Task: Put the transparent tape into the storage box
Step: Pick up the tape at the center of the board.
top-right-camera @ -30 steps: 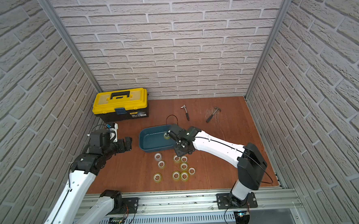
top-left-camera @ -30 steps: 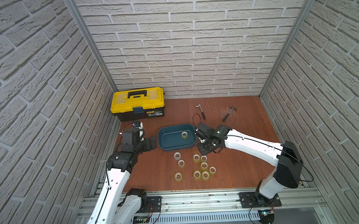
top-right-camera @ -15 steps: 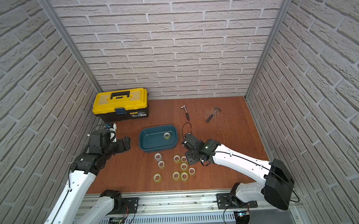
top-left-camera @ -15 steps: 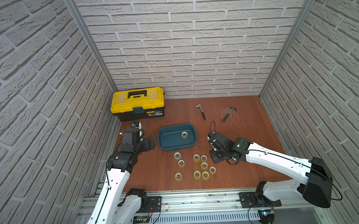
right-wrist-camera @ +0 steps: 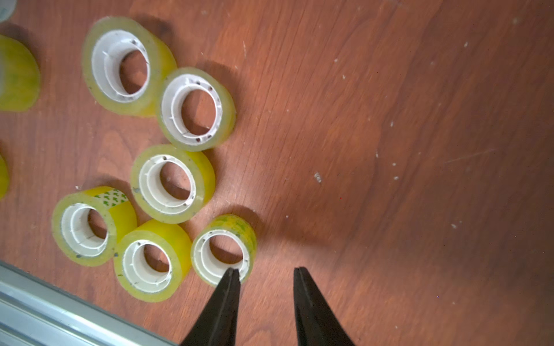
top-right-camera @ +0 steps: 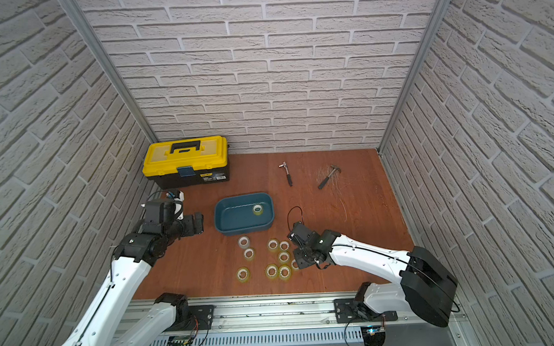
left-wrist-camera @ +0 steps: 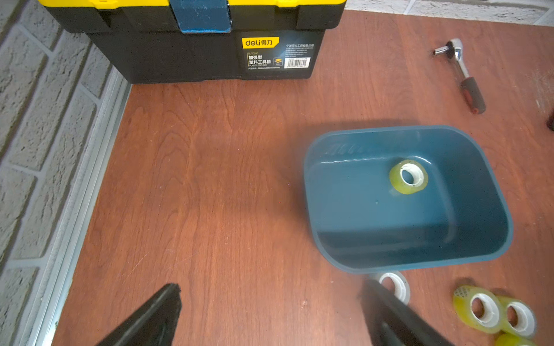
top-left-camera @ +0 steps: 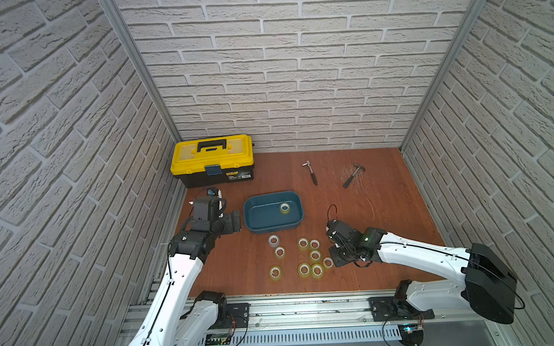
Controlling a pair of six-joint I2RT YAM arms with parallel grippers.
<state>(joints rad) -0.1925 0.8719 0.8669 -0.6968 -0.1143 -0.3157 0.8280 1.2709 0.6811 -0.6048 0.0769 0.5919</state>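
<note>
Looking in the blue storage box (top-left-camera: 272,226), we see one tape roll (top-left-camera: 284,208) already inside. Nine more rolls (top-left-camera: 302,243) wait on the tabletop (top-left-camera: 385,213). Our right fingers (right-wrist-camera: 221,299) are apart and empty, right by one small roll (right-wrist-camera: 236,230). Our left fingers (left-wrist-camera: 150,317) are apart too.

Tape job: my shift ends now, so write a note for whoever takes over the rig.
Left gripper: open, empty, beside the storage box.
Right gripper: open, empty, one finger over the rim of the nearest roll.
Done: one tape roll lies in the box.
Left: nine rolls on the table, outside the box.
</note>
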